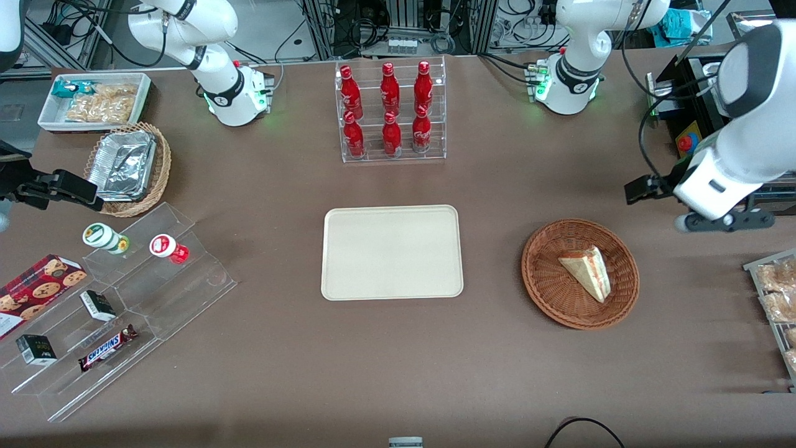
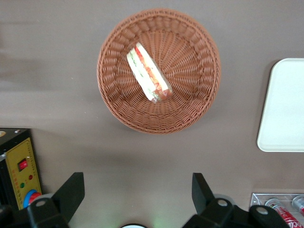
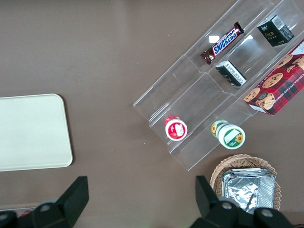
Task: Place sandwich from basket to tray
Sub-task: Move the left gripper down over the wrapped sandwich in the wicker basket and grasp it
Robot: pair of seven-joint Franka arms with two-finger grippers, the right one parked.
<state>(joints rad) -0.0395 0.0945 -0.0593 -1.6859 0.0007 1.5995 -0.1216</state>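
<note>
Here the sandwich point(image 1: 585, 271) is shown lying in the basket point(image 1: 547, 292), centre-right of the front view, beside the bare tray point(image 1: 392, 252); the end effector point(image 2: 137, 192) is held spread and high for approach.

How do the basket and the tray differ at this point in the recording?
The basket is round, reddish-brown woven wicker; the tray is a smooth cream rectangle with rounded corners. The basket holds the sandwich; the tray holds nothing. The basket lies toward the working arm's end, the tray mid-table. Both rest flat on the brown table. The gripper hangs open above the table beside the basket.
</note>
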